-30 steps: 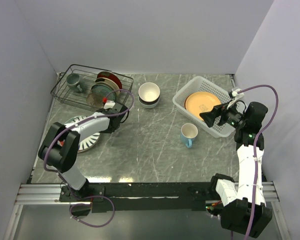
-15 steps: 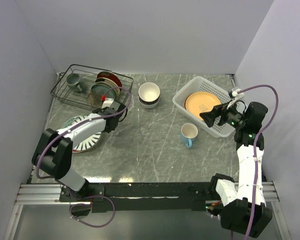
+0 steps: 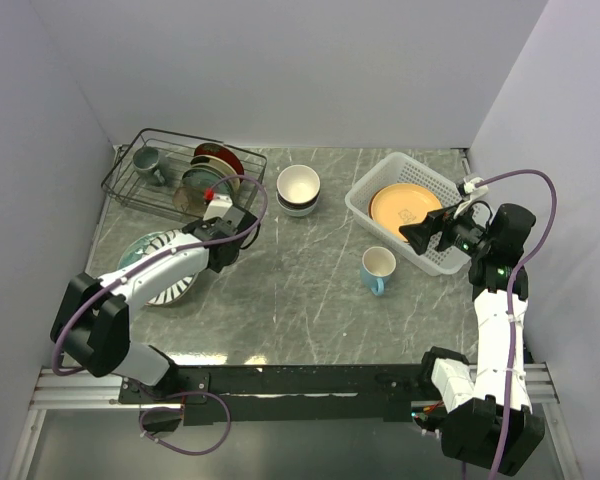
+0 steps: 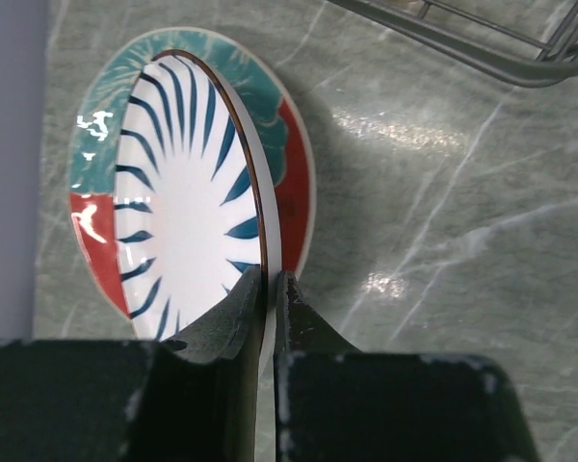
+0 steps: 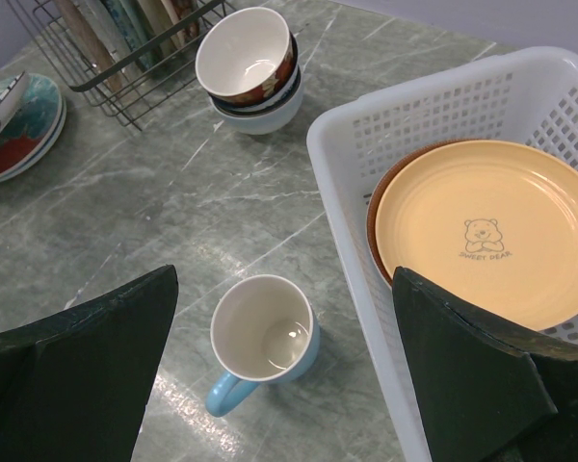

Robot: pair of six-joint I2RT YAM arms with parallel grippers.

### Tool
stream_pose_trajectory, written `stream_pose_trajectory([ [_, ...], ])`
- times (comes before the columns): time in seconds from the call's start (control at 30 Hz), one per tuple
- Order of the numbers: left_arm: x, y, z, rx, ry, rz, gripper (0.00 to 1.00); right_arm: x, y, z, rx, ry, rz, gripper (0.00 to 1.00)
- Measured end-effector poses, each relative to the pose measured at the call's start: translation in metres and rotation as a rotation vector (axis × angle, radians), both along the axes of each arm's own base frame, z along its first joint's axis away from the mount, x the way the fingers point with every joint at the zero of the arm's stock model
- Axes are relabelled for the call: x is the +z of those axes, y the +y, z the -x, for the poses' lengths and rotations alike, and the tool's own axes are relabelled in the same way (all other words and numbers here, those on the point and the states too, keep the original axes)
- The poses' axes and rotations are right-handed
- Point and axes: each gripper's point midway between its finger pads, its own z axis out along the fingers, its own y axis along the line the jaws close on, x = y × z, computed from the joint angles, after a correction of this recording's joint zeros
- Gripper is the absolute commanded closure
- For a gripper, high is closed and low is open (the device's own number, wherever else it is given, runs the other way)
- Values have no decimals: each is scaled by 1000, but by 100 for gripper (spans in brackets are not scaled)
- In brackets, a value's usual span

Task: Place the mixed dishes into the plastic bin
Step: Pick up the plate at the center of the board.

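From above, the plastic bin (image 3: 363,197) at the far right holds a yellow plate (image 3: 400,208), and the right gripper (image 3: 420,233) hangs wide open near it. In the left wrist view, the left gripper (image 4: 270,281) pinches the rim of the navy-striped plate (image 4: 188,192), at the near left. The right wrist view shows the mug (image 5: 265,337) and the bowls (image 5: 249,63) outside the bin, so I judge most work remains.

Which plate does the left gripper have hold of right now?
The white plate with navy stripes, its rim pinched in the left gripper and tilted up off the red-and-teal plate beneath. The yellow bear plate lies in the white bin.
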Motion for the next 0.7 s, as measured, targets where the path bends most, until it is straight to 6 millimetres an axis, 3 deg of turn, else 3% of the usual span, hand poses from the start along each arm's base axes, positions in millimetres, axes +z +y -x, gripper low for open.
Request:
stream_pose_trajectory([
  [0.7,33,-1,9,-34,-37,-107,99,-2,5,1,34,10,-16,0],
])
